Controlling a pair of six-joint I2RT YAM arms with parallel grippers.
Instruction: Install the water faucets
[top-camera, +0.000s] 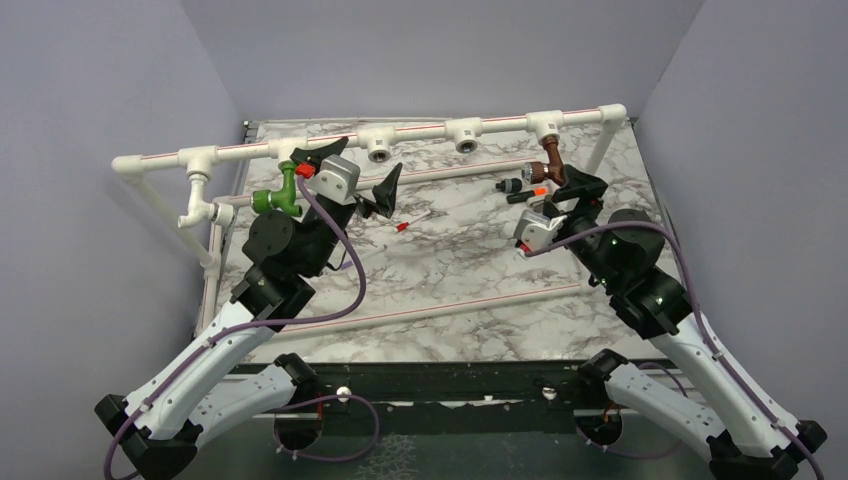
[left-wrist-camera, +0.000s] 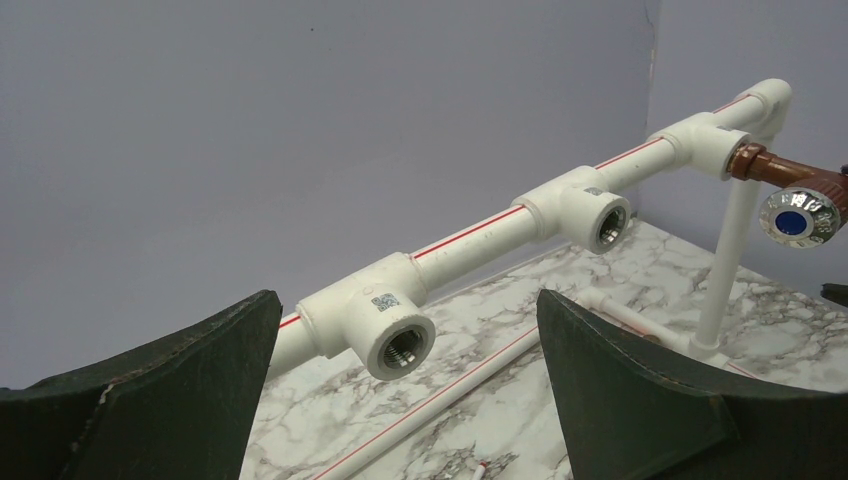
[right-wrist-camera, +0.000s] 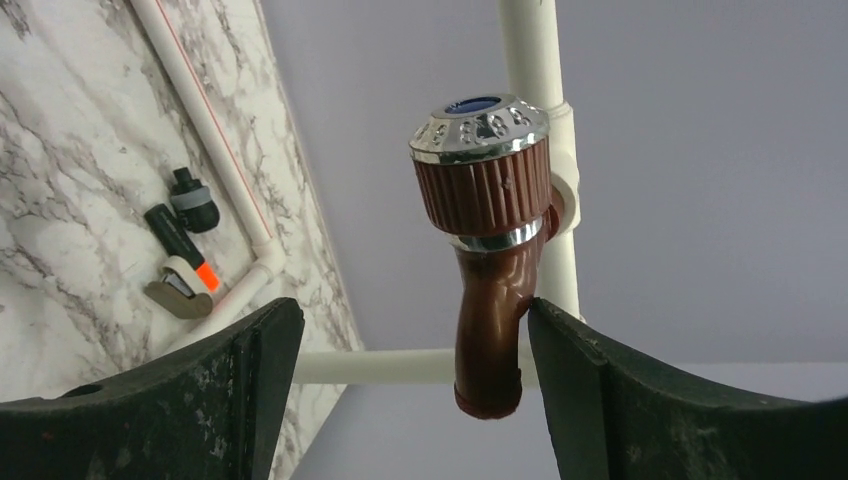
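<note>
Pipe frame (top-camera: 420, 130): stands along the far side of the marble table (top-camera: 470, 270), its top rail carrying a row of sockets that face the arms.
Done so far: both faucets appear to be seated in sockets, the green one toward the left of the rail and the brown one near the right end.
Left to do: probably only a last turn or check on the brown faucet. Two middle sockets (top-camera: 378, 147) are bare, and no spare faucet is in sight.
Left gripper (left-wrist-camera: 405, 300): fingers wide apart and holding nothing, close to the green faucet and looking along the rail.
Right gripper (right-wrist-camera: 412, 302): fingers apart, one on each side of the brown spout, with a gap showing only on the left side.
Brown faucet (right-wrist-camera: 490, 260): its stem is in the socket and its long axis runs roughly along the rail. The ribbed knob with a chrome cap is at one end and the spout bends away from it, with its mouth between the fingers. I cannot tell whether the mouth points straight down.
Green faucet (top-camera: 275, 197): hangs below its socket, long axis running from the rail down toward the arms, body bending to the left.
Small black piece with orange tip (right-wrist-camera: 185, 245): lies on the table just beside a low pipe.
</note>
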